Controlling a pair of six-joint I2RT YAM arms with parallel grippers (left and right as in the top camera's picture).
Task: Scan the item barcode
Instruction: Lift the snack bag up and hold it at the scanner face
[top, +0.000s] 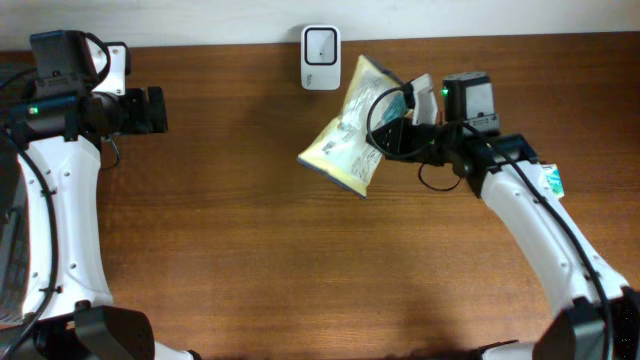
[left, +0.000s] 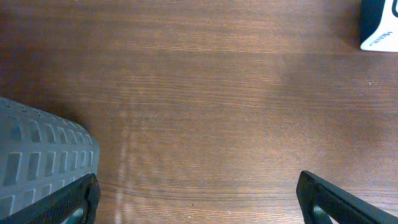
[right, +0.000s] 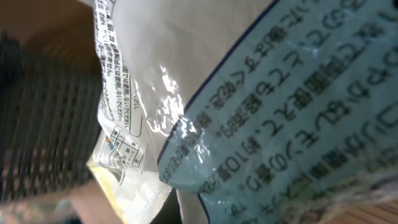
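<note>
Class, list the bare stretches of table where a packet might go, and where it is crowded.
Bare: the brown wooden table's near half, and the stretch between the left gripper and the small white scanner. Crowded: far middle, around the yellow-white plastic packet in the right gripper.

The pouch carries printed Japanese text, seen inverted, on white and pale blue panels; the figure 10 is legible. Lettering on the scanner is unreadable.

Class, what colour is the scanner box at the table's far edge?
The scanner box is mainly white, clearest overhead.
</note>
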